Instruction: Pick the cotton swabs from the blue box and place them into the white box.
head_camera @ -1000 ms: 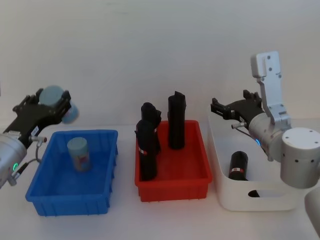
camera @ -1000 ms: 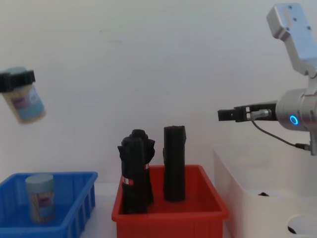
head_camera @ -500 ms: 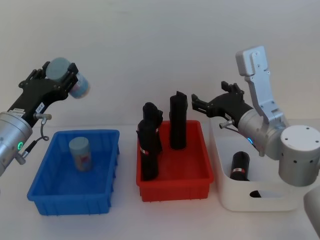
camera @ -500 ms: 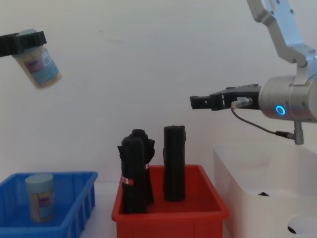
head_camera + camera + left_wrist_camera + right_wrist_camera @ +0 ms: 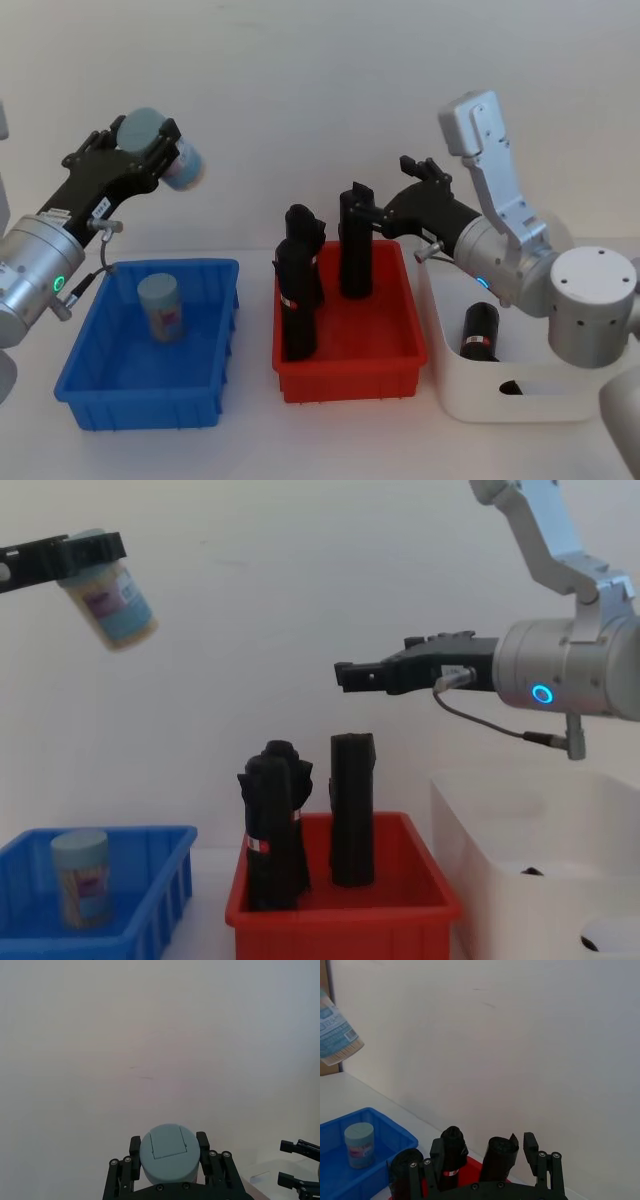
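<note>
One cotton swabs jar (image 5: 183, 165), teal-lidded, hangs tilted in the air, and my left gripper (image 5: 148, 148) is shut on it, high above the blue box (image 5: 150, 402). From the chest view the same jar (image 5: 115, 607) is at the upper left. A second cotton swabs jar (image 5: 160, 308) stands upright inside the blue box. My right gripper (image 5: 390, 190) is open and holds nothing; it reaches left from above the white box (image 5: 520, 398) to over the back of the red bin. The held jar's lid (image 5: 167, 1152) sits between the left fingers (image 5: 202, 1141).
A red bin (image 5: 345, 372) with three tall black rolls stands between the two boxes. Another black roll (image 5: 478, 332) lies in the white box. A pale wall runs close behind everything.
My left gripper has lifted the jar higher and carried it to the right. The right gripper has swung left, from over the white box to over the red bin.
</note>
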